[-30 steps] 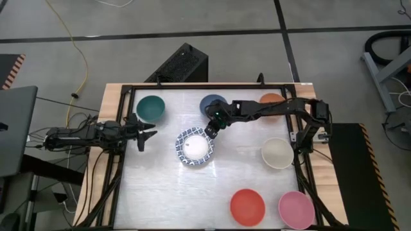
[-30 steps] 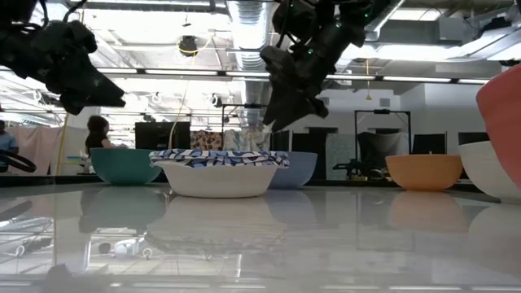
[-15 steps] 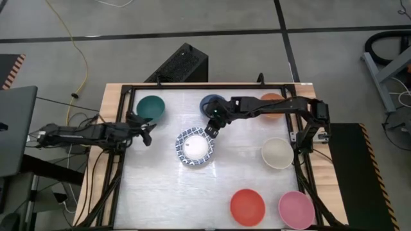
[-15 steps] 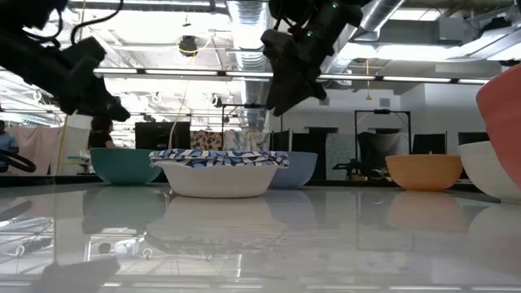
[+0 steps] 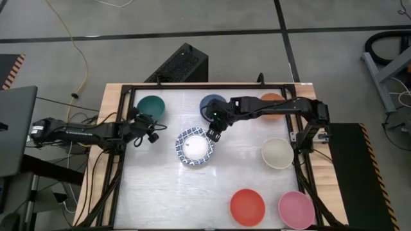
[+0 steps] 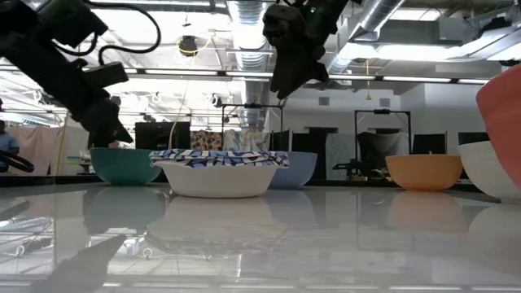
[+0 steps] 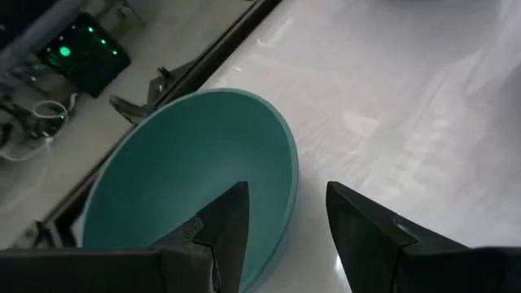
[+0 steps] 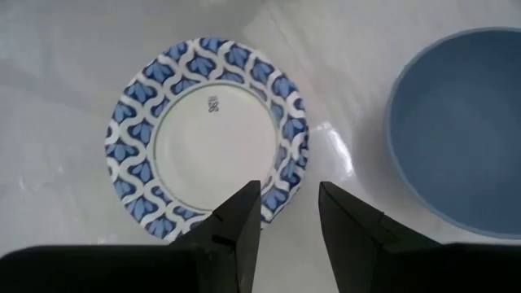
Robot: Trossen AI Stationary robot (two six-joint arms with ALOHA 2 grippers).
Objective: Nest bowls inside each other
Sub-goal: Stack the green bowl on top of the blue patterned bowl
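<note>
White tabletop (image 5: 167, 192) fills a black frame, and the low view looks past it into a workshop with ceiling lights and ducts. Taking the patterned bowl (image 5: 194, 147) as the landmark (white, with a blue rim, near the table's middle), the other bowls lie around it. The green bowl (image 5: 150, 108) sits toward the far left corner from it. The blue bowl (image 5: 210, 103) sits just behind it, and the orange bowl (image 5: 272, 99) is farther right along the same far edge, partly under the right arm. The cream bowl (image 5: 277, 153) lies level with the patterned bowl, well to its right. The red bowl (image 5: 247, 206) and pink bowl (image 5: 296, 209) sit side by side toward the near right corner.

The right gripper (image 5: 211, 133) hangs above the patterned bowl's far right rim, between it and the blue bowl; its fingers stand apart, empty, and clear of the rim in the low view. The left gripper (image 5: 151, 135) is well left of the patterned bowl, at the green bowl's near edge. Its fingers (image 7: 229, 226) are parted and straddle that bowl's rim (one over the inside, one outside), though whether they touch it cannot be told.
</note>
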